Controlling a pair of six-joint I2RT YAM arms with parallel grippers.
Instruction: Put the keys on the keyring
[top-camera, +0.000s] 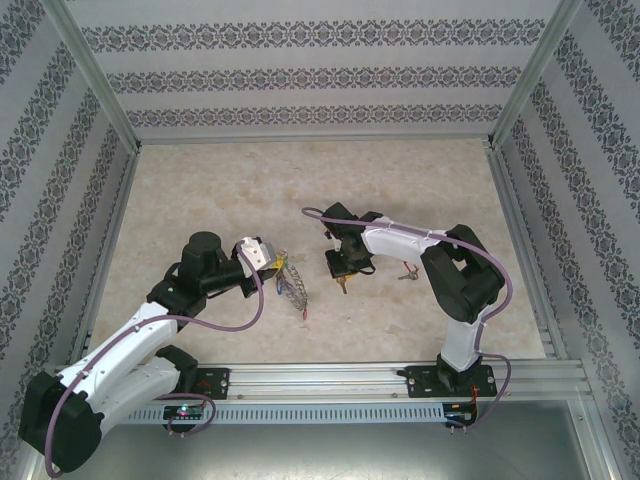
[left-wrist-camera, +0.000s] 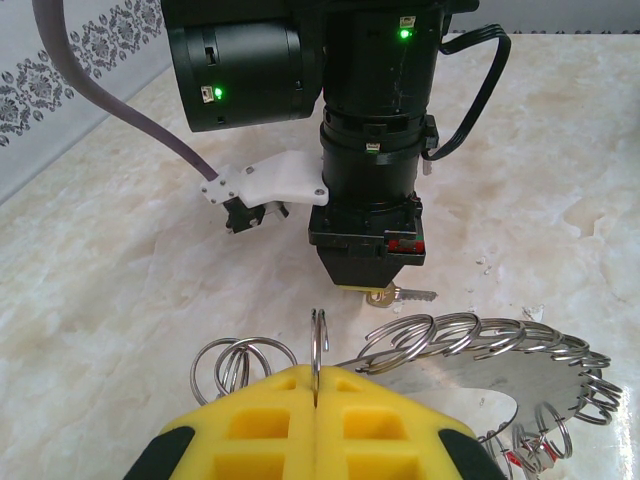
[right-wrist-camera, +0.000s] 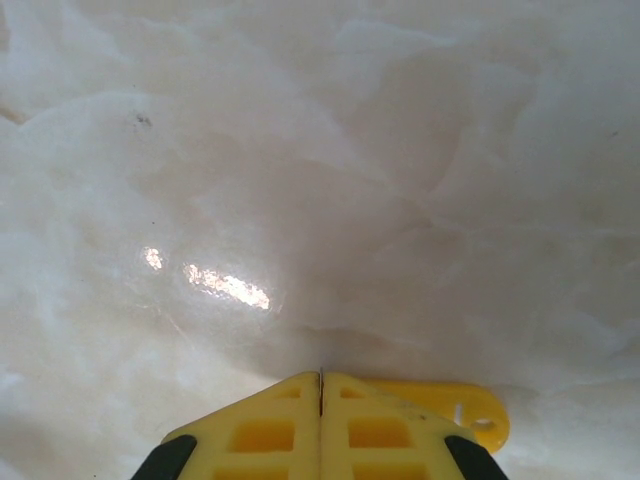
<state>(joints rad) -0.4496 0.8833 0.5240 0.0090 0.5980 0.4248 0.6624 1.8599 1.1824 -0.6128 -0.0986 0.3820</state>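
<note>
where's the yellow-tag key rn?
The yellow-tag key is pinched in the shut right gripper, tag poking out at the lower right of the right wrist view; from above it's mid-table, just right of the keyring.

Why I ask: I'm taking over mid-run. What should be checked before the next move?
1. Left hand grips keyring by a small ring: ok.
2. Right hand shut on yellow-tagged key: ok.
3. Key blade exposed below right hand: ok.
4. Small ring pried open for threading: cannot tell.
5. Second key lies free on the table: ok.
</note>
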